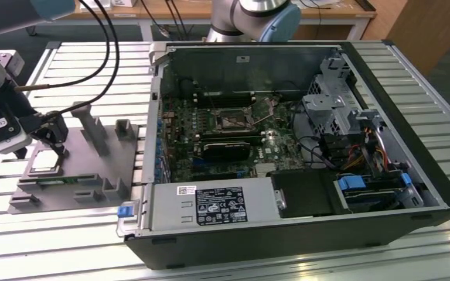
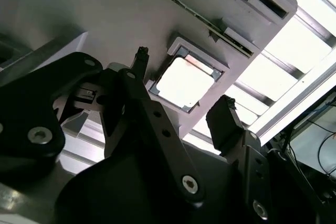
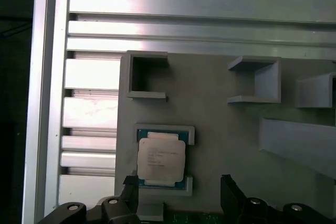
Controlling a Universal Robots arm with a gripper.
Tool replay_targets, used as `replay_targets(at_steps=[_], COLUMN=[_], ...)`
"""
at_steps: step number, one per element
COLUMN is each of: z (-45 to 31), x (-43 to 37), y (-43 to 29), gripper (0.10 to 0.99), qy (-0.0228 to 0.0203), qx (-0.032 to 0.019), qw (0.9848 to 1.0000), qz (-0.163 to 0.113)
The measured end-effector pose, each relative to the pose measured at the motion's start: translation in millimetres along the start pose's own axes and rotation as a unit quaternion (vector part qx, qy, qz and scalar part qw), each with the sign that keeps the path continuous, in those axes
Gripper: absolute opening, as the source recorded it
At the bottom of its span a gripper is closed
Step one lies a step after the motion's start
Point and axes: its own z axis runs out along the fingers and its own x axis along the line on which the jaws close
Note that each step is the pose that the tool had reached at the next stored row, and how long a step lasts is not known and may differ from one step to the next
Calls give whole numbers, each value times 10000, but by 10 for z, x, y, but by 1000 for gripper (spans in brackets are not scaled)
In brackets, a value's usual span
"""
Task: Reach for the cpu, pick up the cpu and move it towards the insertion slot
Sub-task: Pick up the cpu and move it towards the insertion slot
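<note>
Grey plastic makes up the fixture plate (image 1: 84, 167) on which the cpu (image 1: 44, 166) is seated, at about eight o'clock in the exterior view and close beside the open computer case (image 1: 287, 240). The chip is lodged in a shallow square nest with its pale metal top facing up. The gripper (image 1: 51, 149) is poised just above it. Its fingers are spread wide and nothing is held. In the second wrist view one fingertip (image 2: 142, 56) is seen near one side of the nest, and the other stands off the opposite side. The insertion slot (image 1: 231, 121) is found inside the case, roughly at two o'clock from the chip.

The reach is judged to be the step in hand, with the grasp not yet made. It would be best served if the opening were centred over the chip and the wrist squared to its edges, so that the pads are brought against the chip's rim and not the nest walls. A wide opening is wanted until the tips are level with that rim, and light pressure is judged enough.
</note>
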Motion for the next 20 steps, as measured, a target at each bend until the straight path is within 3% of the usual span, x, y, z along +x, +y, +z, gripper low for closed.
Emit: replay_targets(at_steps=[20], z=[244], x=[90], y=[48], gripper=[729], qy=[-1], qx=[1], qw=[10000], qz=[35])
